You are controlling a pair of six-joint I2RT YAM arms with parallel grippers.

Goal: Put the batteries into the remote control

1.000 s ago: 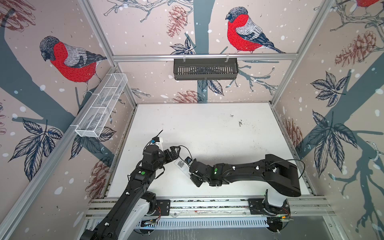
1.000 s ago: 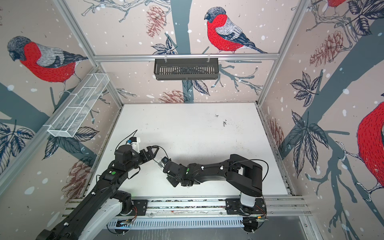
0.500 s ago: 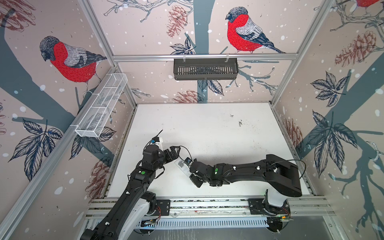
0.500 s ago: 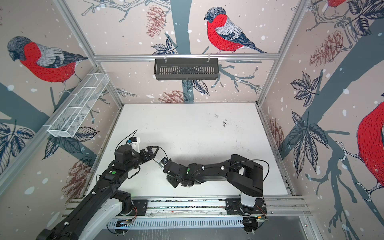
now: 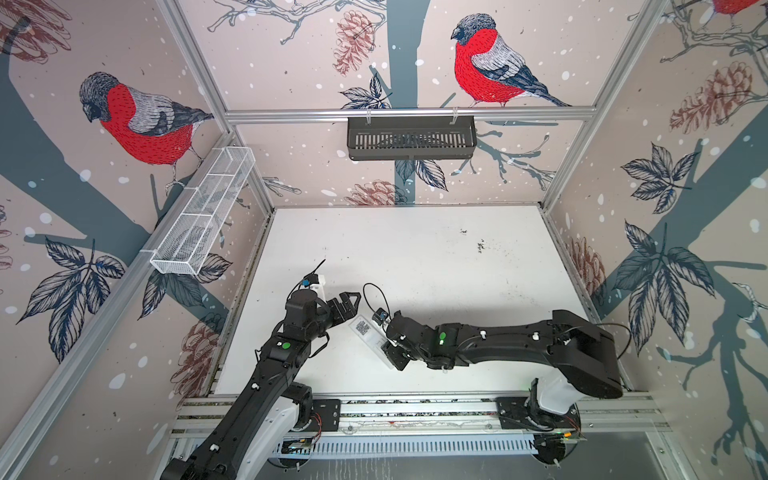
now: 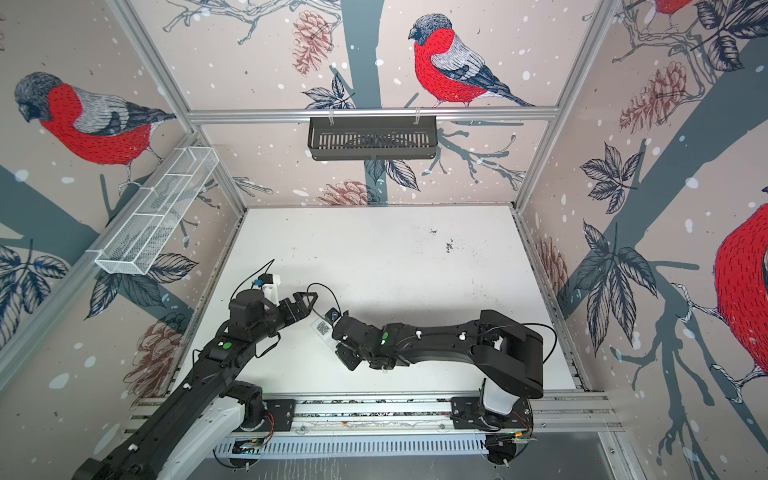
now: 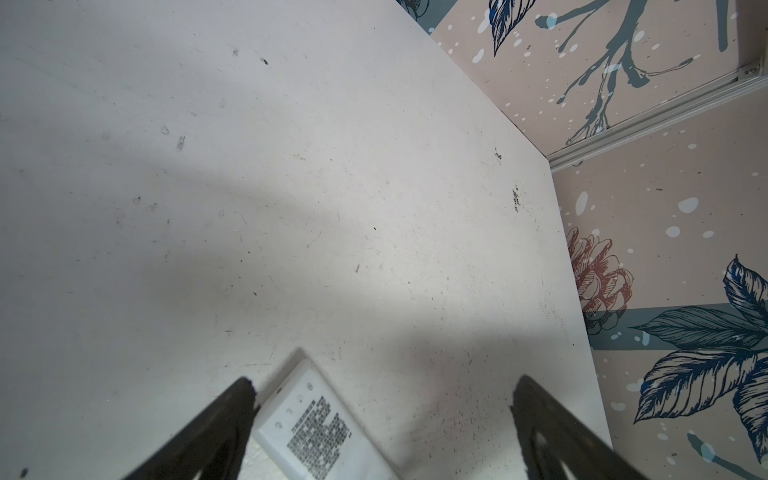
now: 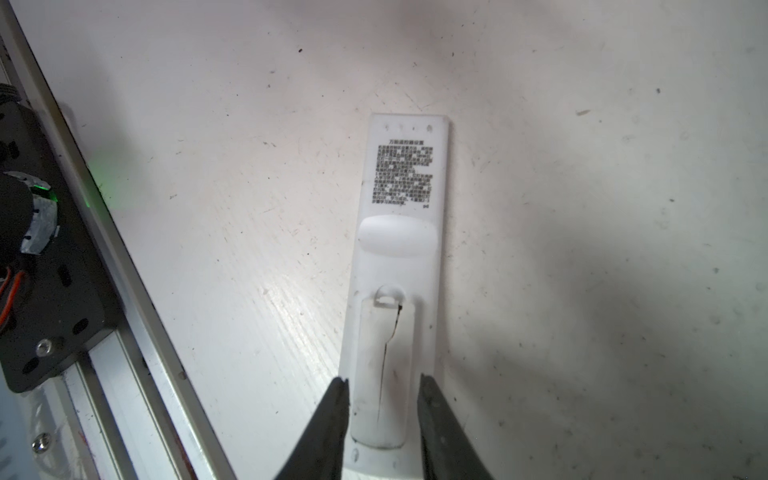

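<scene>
- Remote control (image 8: pixel 399 249) lies back-up on the counter (image 5: pixel 415 257), at about 6 o'clock in both top views, long axis running approx 10 to 4 o'clock.
- Batteries: not visible in any view.
- Right hand (image 8: pixel 382 379): narrow, fingers astride the battery cover (image 8: pixel 370 353) at the remote's 4 o'clock end; can't tell if they press it.
- Left hand (image 7: pixel 384 382): wide, holding nothing, 1 finger just beside the printed-label end at 10 o'clock.
- Handling, my read: light, stiff, thin plastic, smooth, so prob slides on the counter when pushed. Needs bracing at the label end.
- Cover shows a dark crack (image 8: pixel 388 353) along its length; prob fragile, so take it by the tab notch or edges, not mid-panel.
- Around: black basket (image 5: pixel 411 137) at 12 o'clock, wire tray (image 5: pixel 203 212) at 10 o'clock, both on the walls, well apart.
- In the way: only the 2 arms crowding each other over the remote; front rail near.
</scene>
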